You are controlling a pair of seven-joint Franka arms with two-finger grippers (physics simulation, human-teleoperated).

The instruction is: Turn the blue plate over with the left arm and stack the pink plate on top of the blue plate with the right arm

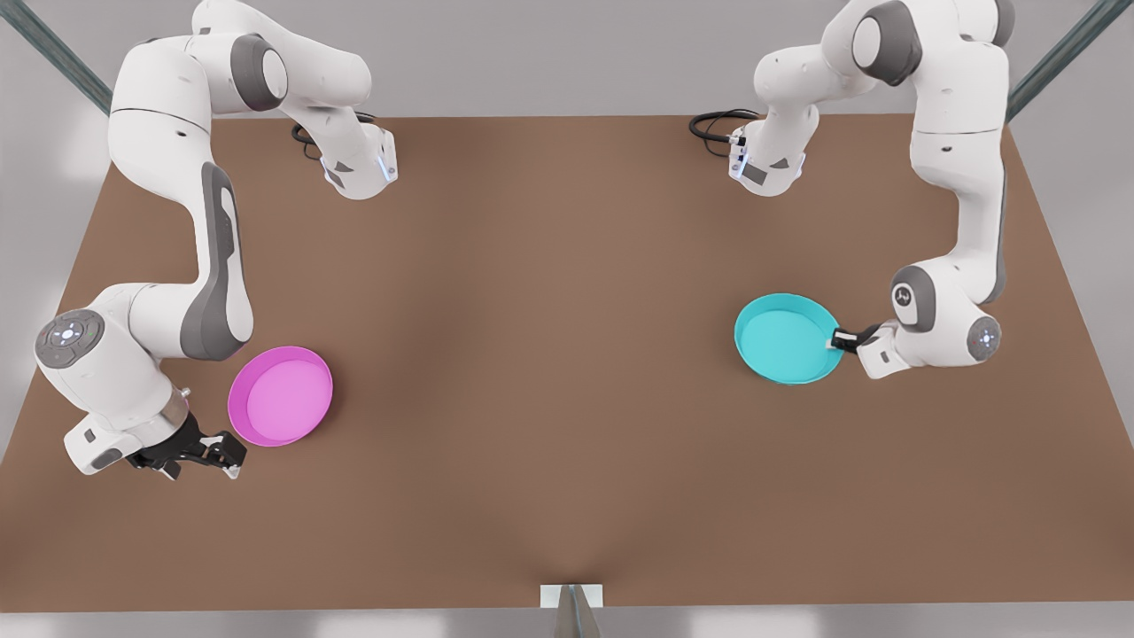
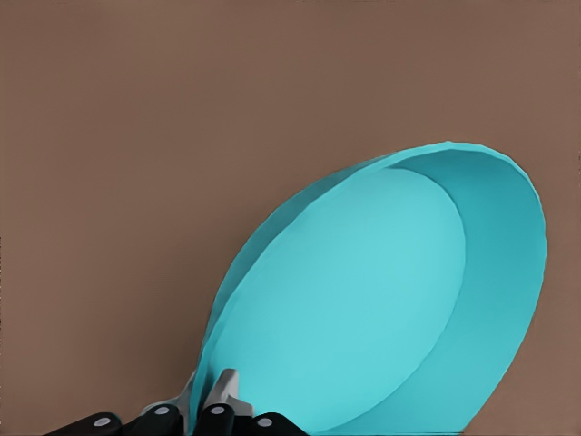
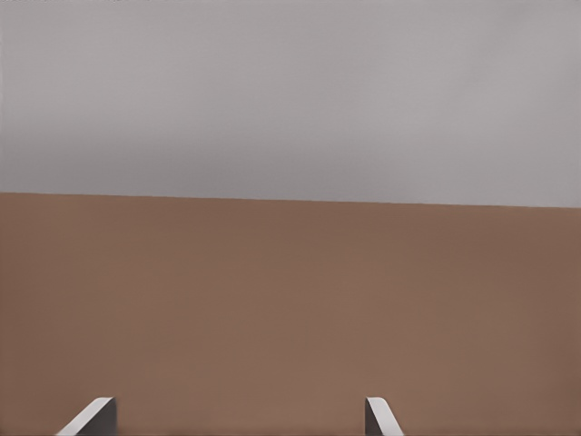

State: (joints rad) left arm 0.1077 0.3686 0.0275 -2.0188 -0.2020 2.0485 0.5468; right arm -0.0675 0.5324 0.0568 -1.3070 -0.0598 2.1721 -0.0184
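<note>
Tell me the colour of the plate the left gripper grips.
Cyan-turquoise blue plate; left wrist view.

Lighting: bright, even, diffuse; no single source evident. Table [image 1: 567,372] matte brown, w/ a faint darker band down its middle and slightly lighter flanks. Shadows: soft, weak; thin dark edge under the pink plate [image 1: 280,396] and the blue plate [image 1: 787,338] (both colours saturated, no glare). Blue plate interior in the left wrist view shades darker toward one rim wall. Right wrist view: flat grey backdrop over brown, smooth gradient. Contours slightly soft throughout; no edge distortion noted.
</note>
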